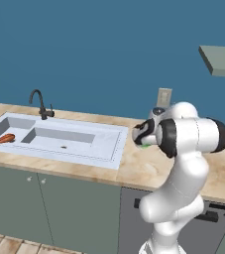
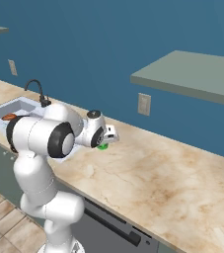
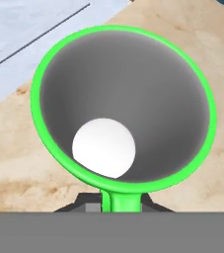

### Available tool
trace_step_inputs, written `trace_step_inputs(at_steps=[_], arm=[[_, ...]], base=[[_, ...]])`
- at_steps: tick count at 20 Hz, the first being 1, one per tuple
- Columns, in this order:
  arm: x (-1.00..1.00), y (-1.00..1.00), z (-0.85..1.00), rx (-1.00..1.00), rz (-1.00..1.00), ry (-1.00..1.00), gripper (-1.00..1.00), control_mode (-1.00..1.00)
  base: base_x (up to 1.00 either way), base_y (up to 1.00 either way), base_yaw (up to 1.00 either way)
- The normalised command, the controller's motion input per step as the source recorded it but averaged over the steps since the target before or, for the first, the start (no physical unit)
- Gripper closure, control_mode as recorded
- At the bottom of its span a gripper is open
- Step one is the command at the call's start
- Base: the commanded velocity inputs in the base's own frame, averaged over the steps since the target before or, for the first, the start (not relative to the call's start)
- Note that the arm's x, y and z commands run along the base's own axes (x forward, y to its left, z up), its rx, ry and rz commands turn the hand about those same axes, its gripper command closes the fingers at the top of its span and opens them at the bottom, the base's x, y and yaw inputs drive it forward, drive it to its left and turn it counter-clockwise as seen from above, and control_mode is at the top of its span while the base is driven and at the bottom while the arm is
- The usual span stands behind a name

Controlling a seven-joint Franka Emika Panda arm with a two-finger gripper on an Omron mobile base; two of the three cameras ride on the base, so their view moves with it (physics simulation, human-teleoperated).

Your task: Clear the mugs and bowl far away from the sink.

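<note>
A bright green mug (image 3: pixel 123 108) with a grey inside and a white bottom stands on the marble counter (image 2: pixel 158 178), just right of the sink (image 1: pixel 59 139). My gripper (image 3: pixel 114 206) reaches down over it from above and is shut on the mug's green handle. From the base cameras the mug (image 1: pixel 144 145) (image 2: pixel 102 146) peeks out under the hand, with the gripper (image 1: pixel 142 139) (image 2: pixel 106 141) right on it. The sink (image 2: pixel 10 111) is pale, with a black curved faucet (image 1: pixel 38 101). The bowl is out of view.
An orange-red item (image 1: pixel 6 138) lies in the sink's left basin. A wall outlet (image 2: pixel 144 104) sits behind the counter, and a grey shelf (image 2: pixel 192 74) hangs above its right stretch. The counter runs on far to the right of the mug.
</note>
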Motion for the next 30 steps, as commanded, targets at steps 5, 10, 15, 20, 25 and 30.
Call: trace_step_inputs(at_steps=[5,10,15,20,25,30], arm=[[-0.69,0.11,0.97,-0.13,-0.01,-0.18,1.0,-1.0],[-0.57,0.0,1.0,-0.06,-0.05,-0.13,1.0,-1.0],[-0.32,0.05,1.0,0.05,-0.23,0.0,1.0,-1.0],[-0.27,0.0,1.0,0.15,-0.2,0.0,1.0,-1.0],[-0.48,0.0,0.71,0.08,-0.01,-0.02,1.0,-1.0],[-0.84,0.0,0.32,0.0,0.13,-0.21,1.0,-1.0]], base=[[0.0,0.0,0.0],[0.0,0.0,0.0],[0.0,0.0,0.0],[0.0,0.0,0.0],[0.0,0.0,0.0],[0.0,0.0,0.0]])
